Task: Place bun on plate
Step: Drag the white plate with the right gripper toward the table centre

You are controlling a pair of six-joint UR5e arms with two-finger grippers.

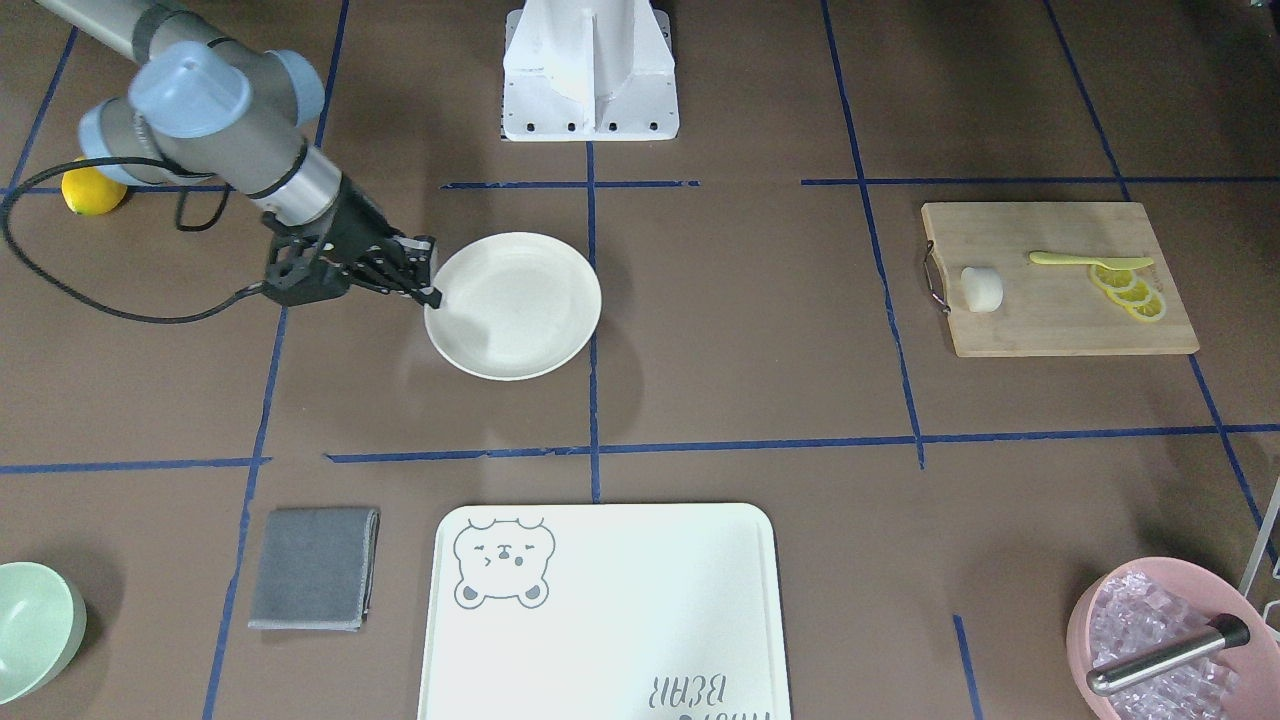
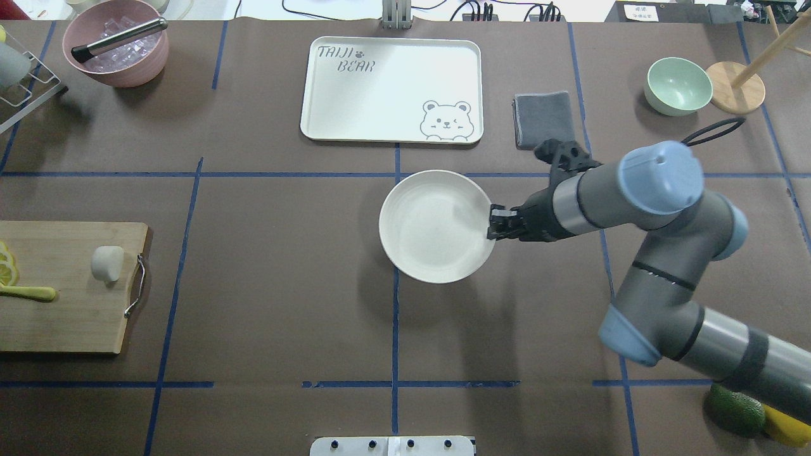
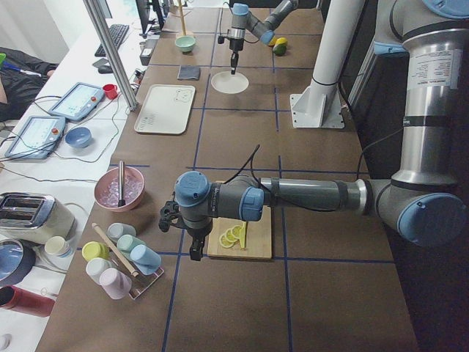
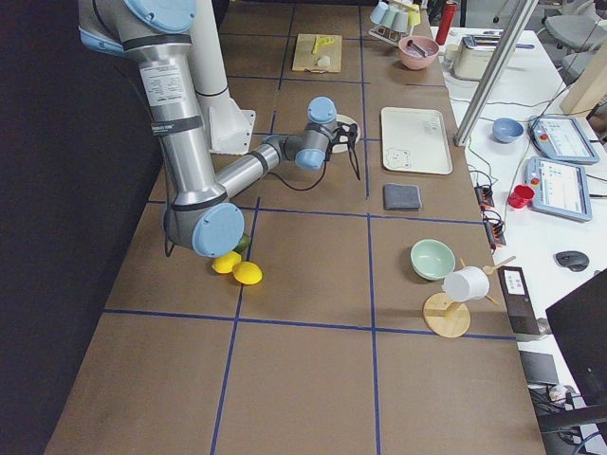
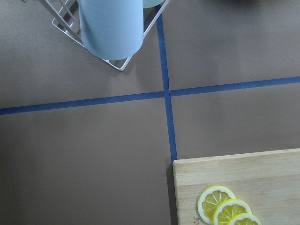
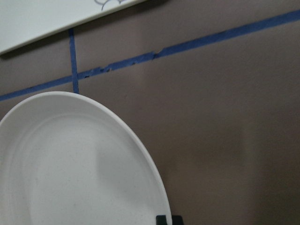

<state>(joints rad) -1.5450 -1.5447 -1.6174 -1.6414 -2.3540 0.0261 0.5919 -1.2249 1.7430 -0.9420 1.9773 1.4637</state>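
The bun [image 2: 106,263] is a small white lump on the wooden cutting board [image 2: 63,316] at the table's left end, also seen in the front view [image 1: 982,289]. The plate [image 2: 437,253] is round and cream-white and is held bare in the air above mid-table. My right gripper [image 2: 493,225] sits at its right rim. In the right wrist view its fingertips [image 6: 161,219] straddle the rim of the plate [image 6: 70,164], shut on it. My left gripper [image 3: 194,253] shows only in the exterior left view, hanging beside the board's corner. Whether it is open or shut I cannot tell.
A bear-printed tray [image 2: 393,88], grey cloth [image 2: 543,119] and green bowl [image 2: 678,85] lie along the far side. A pink bowl of ice [image 2: 117,50] stands far left. Lemon slices [image 5: 225,208] share the board. A cup rack [image 5: 110,28] is close to my left wrist.
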